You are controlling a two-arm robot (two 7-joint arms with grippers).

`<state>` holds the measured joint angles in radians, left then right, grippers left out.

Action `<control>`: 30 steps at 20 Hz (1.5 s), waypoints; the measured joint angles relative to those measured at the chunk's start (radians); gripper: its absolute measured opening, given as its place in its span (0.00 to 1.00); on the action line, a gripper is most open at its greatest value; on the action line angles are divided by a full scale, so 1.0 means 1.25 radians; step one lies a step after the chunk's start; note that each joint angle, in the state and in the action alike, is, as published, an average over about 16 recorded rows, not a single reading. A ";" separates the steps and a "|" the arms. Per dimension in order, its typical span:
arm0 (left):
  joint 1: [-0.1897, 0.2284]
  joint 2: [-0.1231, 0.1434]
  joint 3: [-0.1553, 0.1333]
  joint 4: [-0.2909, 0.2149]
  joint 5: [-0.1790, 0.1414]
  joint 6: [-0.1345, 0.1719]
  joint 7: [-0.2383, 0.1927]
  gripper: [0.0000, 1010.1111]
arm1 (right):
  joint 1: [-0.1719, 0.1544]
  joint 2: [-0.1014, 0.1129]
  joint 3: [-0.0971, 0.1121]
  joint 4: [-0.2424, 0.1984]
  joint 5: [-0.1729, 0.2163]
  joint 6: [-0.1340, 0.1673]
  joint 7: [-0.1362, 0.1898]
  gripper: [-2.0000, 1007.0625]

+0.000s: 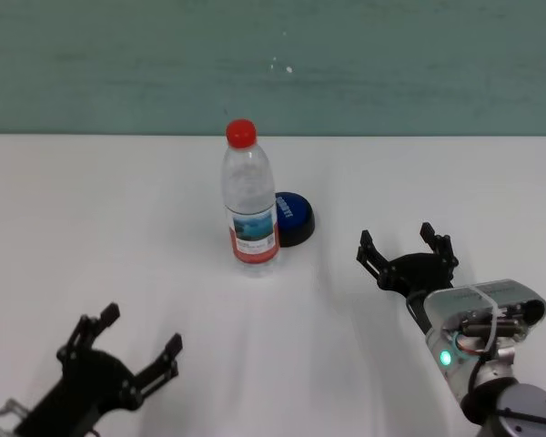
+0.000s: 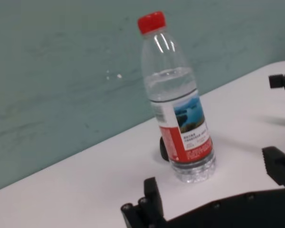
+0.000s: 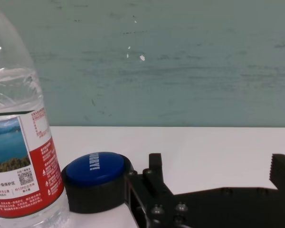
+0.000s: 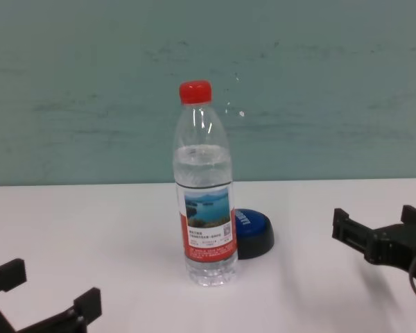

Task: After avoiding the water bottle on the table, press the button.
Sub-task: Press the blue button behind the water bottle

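A tall clear plastic water bottle (image 1: 248, 200) stands on the white desk (image 1: 91, 209), touching the low blue dome button (image 1: 293, 217) behind it. The right pincer (image 1: 407, 251), wide open and empty, could topple it when reaching.

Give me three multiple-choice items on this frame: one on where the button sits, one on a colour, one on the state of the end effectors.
1. Where is the button relative to the water bottle in the head view?
A. Just behind it, to its right
B. Far left of it
C. On top of it

2. What colour is the bottle's cap?
A. Blue
B. Red
C. White

3. What state are the two end effectors in?
A. Both shut on the bottle
B. Right shut on the button
C. Both open and empty

Answers:
1 A, the blue dome peeks out at the bottle's right.
2 B, the cap is red.
3 C, the left end effector and the right end effector hold nothing over the table.
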<state>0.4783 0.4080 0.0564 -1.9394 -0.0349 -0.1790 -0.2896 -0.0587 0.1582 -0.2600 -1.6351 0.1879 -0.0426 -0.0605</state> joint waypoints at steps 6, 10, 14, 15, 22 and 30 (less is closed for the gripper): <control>-0.009 0.024 -0.018 0.023 -0.021 -0.023 -0.022 0.99 | 0.000 0.000 0.000 0.000 0.000 0.000 0.000 1.00; -0.036 0.039 -0.022 0.045 -0.035 -0.033 -0.039 0.99 | 0.000 0.000 0.000 0.000 0.000 0.000 0.000 1.00; -0.084 0.049 -0.015 0.081 -0.050 -0.044 -0.059 0.99 | 0.000 0.000 0.000 0.000 0.000 0.000 0.000 1.00; -0.100 0.050 -0.010 0.092 -0.053 -0.046 -0.065 0.99 | 0.000 0.000 0.000 0.000 0.000 0.000 0.000 1.00; -0.218 0.051 0.039 0.174 -0.070 -0.060 -0.097 0.99 | 0.000 0.000 0.000 0.000 0.000 0.000 0.000 1.00; -0.326 0.034 0.096 0.259 -0.078 -0.076 -0.107 0.99 | 0.000 0.000 0.000 0.000 0.000 0.000 0.000 1.00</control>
<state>0.0709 0.4504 0.1763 -1.6162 -0.1324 -0.2738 -0.4232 -0.0587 0.1582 -0.2600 -1.6351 0.1879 -0.0426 -0.0605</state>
